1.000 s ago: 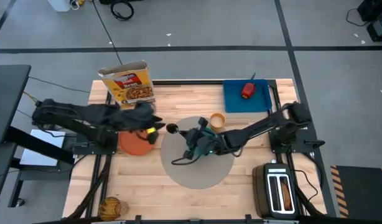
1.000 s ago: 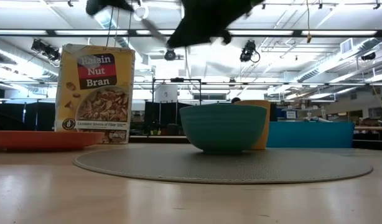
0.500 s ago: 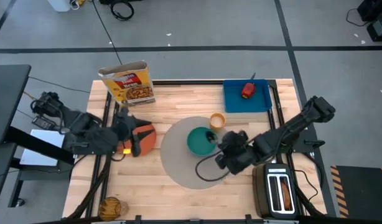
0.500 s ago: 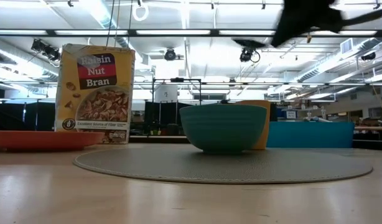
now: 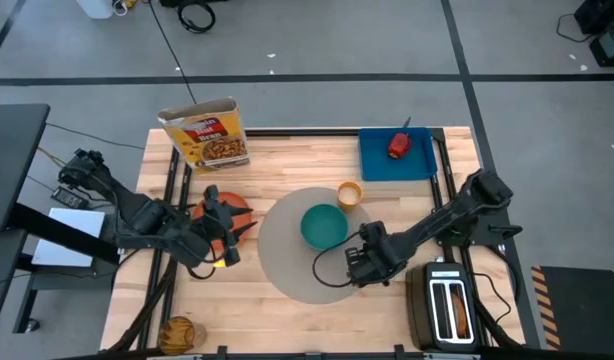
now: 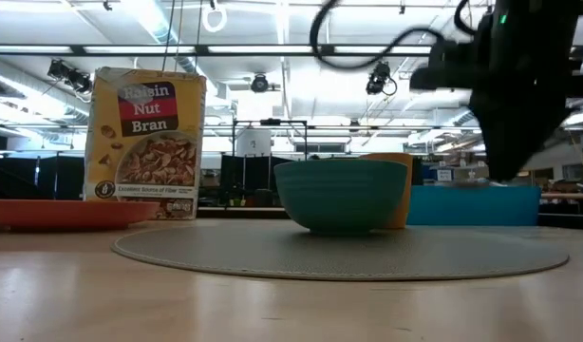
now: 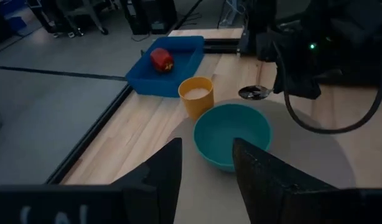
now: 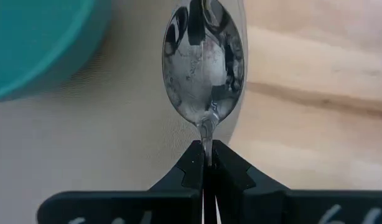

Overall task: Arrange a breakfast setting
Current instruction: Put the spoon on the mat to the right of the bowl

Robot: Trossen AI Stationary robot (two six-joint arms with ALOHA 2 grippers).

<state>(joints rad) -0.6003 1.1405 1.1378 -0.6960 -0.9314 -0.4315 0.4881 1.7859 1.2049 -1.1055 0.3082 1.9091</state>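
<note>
The grey mat [image 5: 297, 270] lies mid-table with the teal bowl [image 5: 325, 226] standing on it. The orange cup [image 5: 349, 193] stands by the mat's far edge. The orange plate [image 5: 232, 208] lies left of the mat, partly under my left arm. My left gripper [image 7: 206, 171] is open and empty over the plate's near side [image 5: 225, 242]. My right gripper [image 5: 365, 252] is shut on the metal spoon [image 7: 256, 93] just right of the bowl. The red bell pepper [image 5: 399, 146] lies on the blue board [image 5: 419, 162]. An amber glass lies at the near left corner. My right gripper pinches the spoon's handle [image 8: 206, 138], just behind its bowl, between its two fingertips [image 8: 192, 167]. The fingers lie along the handle and slant down. The spoon's bowl [image 8: 203, 68] sticks out ahead, hollow side up, over the mat's right edge. I cannot tell whether it touches the mat.
A cereal box [image 5: 207, 135] stands at the far left. The black toaster [image 5: 447, 305] stands at the near right, close to my right arm. Bare wood shows along the near edge [image 5: 257, 320].
My right gripper has gone with the spoon from over the mat's left part toward the table's right edge, past the bowl, and then down beside it. My left gripper has drawn back toward the table's left and near edges. The bowl has kept still.
</note>
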